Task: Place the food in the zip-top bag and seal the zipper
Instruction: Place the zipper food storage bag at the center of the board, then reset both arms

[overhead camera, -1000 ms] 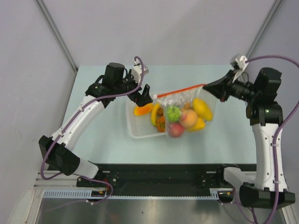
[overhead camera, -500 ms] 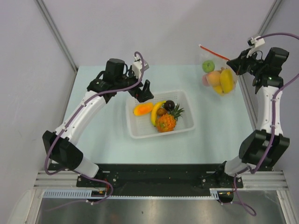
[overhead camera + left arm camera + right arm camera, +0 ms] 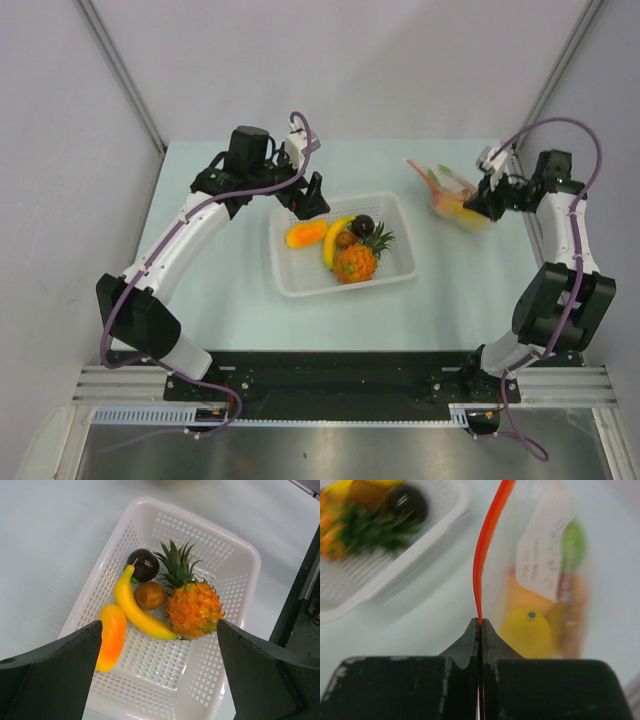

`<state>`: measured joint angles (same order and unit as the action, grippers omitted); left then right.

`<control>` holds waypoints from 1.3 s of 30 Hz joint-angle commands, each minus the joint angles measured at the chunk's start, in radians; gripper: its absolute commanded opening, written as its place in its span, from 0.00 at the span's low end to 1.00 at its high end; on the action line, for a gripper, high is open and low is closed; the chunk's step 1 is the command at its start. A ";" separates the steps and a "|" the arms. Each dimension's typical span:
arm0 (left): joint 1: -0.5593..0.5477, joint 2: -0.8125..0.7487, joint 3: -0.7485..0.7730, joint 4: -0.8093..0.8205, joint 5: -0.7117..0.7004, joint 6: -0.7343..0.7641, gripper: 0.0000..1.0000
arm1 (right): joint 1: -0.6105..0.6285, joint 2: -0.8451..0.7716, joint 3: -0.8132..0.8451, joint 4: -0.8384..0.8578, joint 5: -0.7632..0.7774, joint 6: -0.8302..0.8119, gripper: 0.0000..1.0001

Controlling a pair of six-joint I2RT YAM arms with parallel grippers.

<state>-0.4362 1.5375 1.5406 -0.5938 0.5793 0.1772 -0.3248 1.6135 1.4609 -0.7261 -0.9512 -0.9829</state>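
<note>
My right gripper (image 3: 480,622) is shut on the red-orange zipper (image 3: 487,540) of the clear zip-top bag (image 3: 547,555), which holds several toy fruits, yellow, orange and green. In the top view the bag (image 3: 447,192) is at the table's right, blurred, at my right gripper (image 3: 480,203). My left gripper (image 3: 157,680) is open and empty above the white basket (image 3: 235,580). In the basket lie a banana (image 3: 135,610), a pineapple (image 3: 194,609), an orange piece (image 3: 111,636), a dark purple fruit (image 3: 145,564) and a small brown fruit (image 3: 149,595).
The white perforated basket (image 3: 300,280) sits at the table's middle, the left gripper (image 3: 310,198) over its back left corner. Grey walls stand close behind and to both sides. A black rail runs along the near edge.
The right gripper carried the bag of fruit from over the basket up to the far right, then down and inward toward the table. The left gripper stayed put.
</note>
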 commanded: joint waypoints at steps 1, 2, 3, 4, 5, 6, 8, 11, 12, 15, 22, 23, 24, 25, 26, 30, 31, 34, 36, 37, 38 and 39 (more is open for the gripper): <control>0.011 -0.020 -0.013 0.019 0.019 0.013 1.00 | 0.001 -0.136 -0.228 -0.439 0.052 -0.489 0.00; 0.010 -0.013 -0.010 0.009 0.017 0.013 1.00 | -0.002 -0.157 -0.269 -0.458 0.072 -0.519 0.00; 0.010 -0.010 -0.007 0.006 0.016 0.015 0.99 | -0.010 -0.174 -0.305 -0.472 0.090 -0.575 0.00; 0.011 -0.008 -0.004 0.002 0.016 0.015 1.00 | -0.025 -0.211 -0.376 -0.481 0.124 -0.592 0.00; 0.011 -0.004 -0.002 -0.003 0.013 0.015 1.00 | -0.036 -0.227 -0.402 -0.480 0.137 -0.605 0.00; 0.013 0.003 -0.004 -0.003 0.011 0.013 1.00 | -0.045 -0.239 -0.425 -0.477 0.146 -0.612 0.00; 0.013 0.010 -0.002 -0.004 0.004 0.013 1.00 | -0.063 -0.265 -0.467 -0.455 0.175 -0.609 0.00; 0.014 0.030 0.006 -0.011 -0.007 0.002 1.00 | -0.066 -0.271 -0.458 -0.452 0.187 -0.556 0.08; 0.019 0.038 0.012 -0.018 -0.006 -0.010 1.00 | -0.066 -0.277 -0.449 -0.461 0.186 -0.542 0.34; 0.039 0.094 0.090 -0.118 0.059 -0.010 1.00 | -0.071 -0.291 -0.367 -0.535 0.151 -0.491 0.84; 0.125 0.092 0.167 -0.182 0.090 -0.001 1.00 | -0.079 -0.348 -0.153 -0.488 -0.050 -0.122 1.00; 0.135 0.095 0.176 -0.195 0.080 -0.008 1.00 | -0.076 -0.351 -0.145 -0.434 -0.052 -0.046 1.00; 0.151 0.095 0.185 -0.199 0.056 -0.019 1.00 | -0.054 -0.353 -0.140 -0.377 -0.046 0.133 1.00; 0.158 0.092 0.191 -0.199 0.028 -0.021 1.00 | -0.040 -0.348 -0.133 -0.270 -0.017 0.207 1.00; 0.166 0.079 0.191 -0.201 -0.016 -0.019 1.00 | -0.022 -0.346 -0.129 -0.225 0.003 0.286 1.00; 0.243 0.050 0.165 -0.204 -0.048 -0.033 1.00 | 0.064 -0.317 -0.126 -0.101 0.106 0.482 1.00; 0.255 0.049 0.156 -0.210 -0.065 -0.038 1.00 | 0.093 -0.310 -0.129 -0.072 0.133 0.539 1.00; 0.309 0.058 0.139 -0.257 -0.087 -0.045 1.00 | 0.128 -0.268 -0.145 -0.029 0.150 0.630 0.99; 0.347 0.053 0.106 -0.274 -0.087 -0.038 1.00 | 0.142 -0.239 -0.157 -0.004 0.160 0.670 1.00; 0.356 0.050 0.090 -0.273 -0.094 -0.044 1.00 | 0.148 -0.228 -0.162 0.028 0.173 0.688 1.00; 0.366 0.046 0.073 -0.261 -0.107 -0.053 1.00 | 0.158 -0.221 -0.168 0.043 0.183 0.719 1.00; 0.381 0.042 0.056 -0.256 -0.117 -0.054 1.00 | 0.161 -0.199 -0.171 0.054 0.190 0.728 1.00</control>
<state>-0.1005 1.6260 1.6497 -0.8295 0.5068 0.1539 -0.1833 1.3769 1.3025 -0.7910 -0.8131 -0.4129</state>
